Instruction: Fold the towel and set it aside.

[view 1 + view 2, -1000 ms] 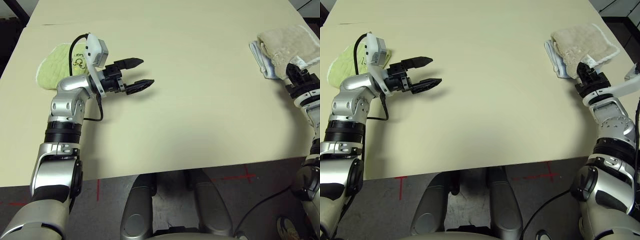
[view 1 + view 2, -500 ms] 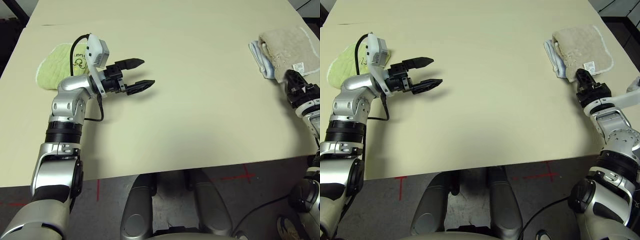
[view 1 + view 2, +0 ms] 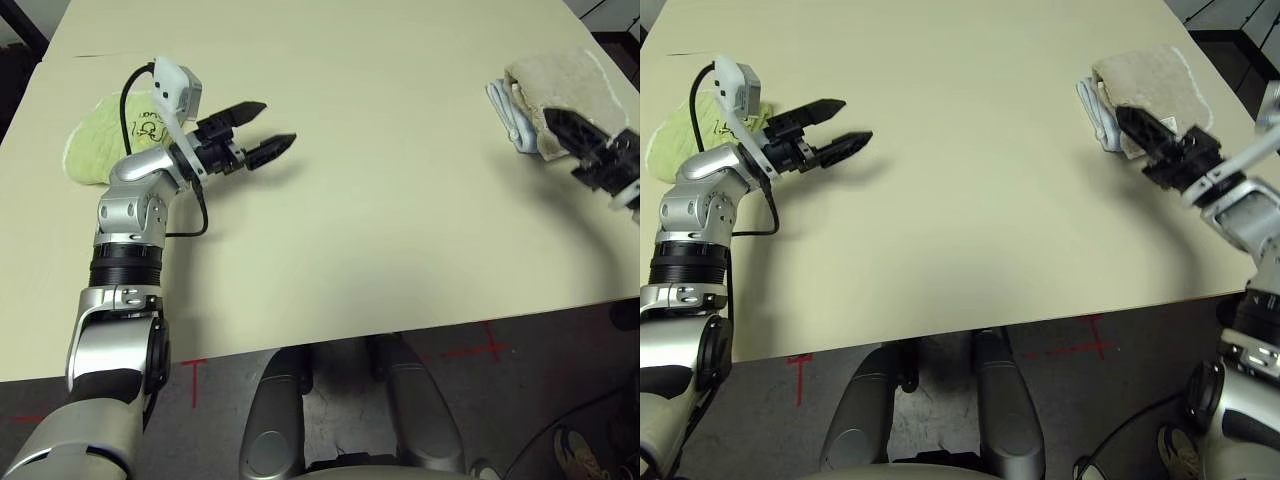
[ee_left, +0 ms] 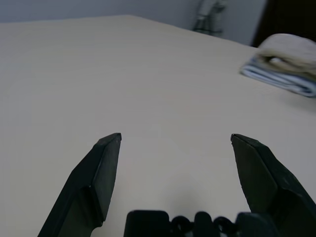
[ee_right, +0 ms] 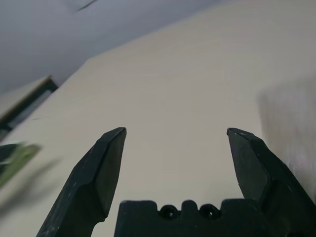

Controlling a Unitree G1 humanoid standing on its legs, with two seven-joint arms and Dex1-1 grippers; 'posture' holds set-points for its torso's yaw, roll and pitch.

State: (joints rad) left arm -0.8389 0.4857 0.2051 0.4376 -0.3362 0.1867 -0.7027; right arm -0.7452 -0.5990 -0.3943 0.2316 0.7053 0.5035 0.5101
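The beige towel (image 3: 565, 82) lies folded at the table's far right, stacked on a light blue folded towel (image 3: 512, 118). It also appears in the left wrist view as the towel (image 4: 289, 48) on the blue one (image 4: 281, 81). My right gripper (image 3: 1132, 124) hovers at the stack's near edge, open and holding nothing, its fingers pointing left across the table. The right wrist view has the same gripper (image 5: 175, 133) over bare tabletop. My left gripper (image 3: 273, 124) is open and empty above the left part of the table, aimed toward the middle; it is open in its wrist view too (image 4: 175, 140).
A lime-green folded towel (image 3: 100, 135) lies at the far left behind my left forearm, with a black cable looping over it. The beige table (image 3: 400, 220) spreads bare between the two grippers. Its near edge runs across the lower picture, with grey floor below.
My right gripper opened and let go of the towel's edge, drew back, then rose and swung to point left. The towel settled flat on the blue one. The camera shifted.
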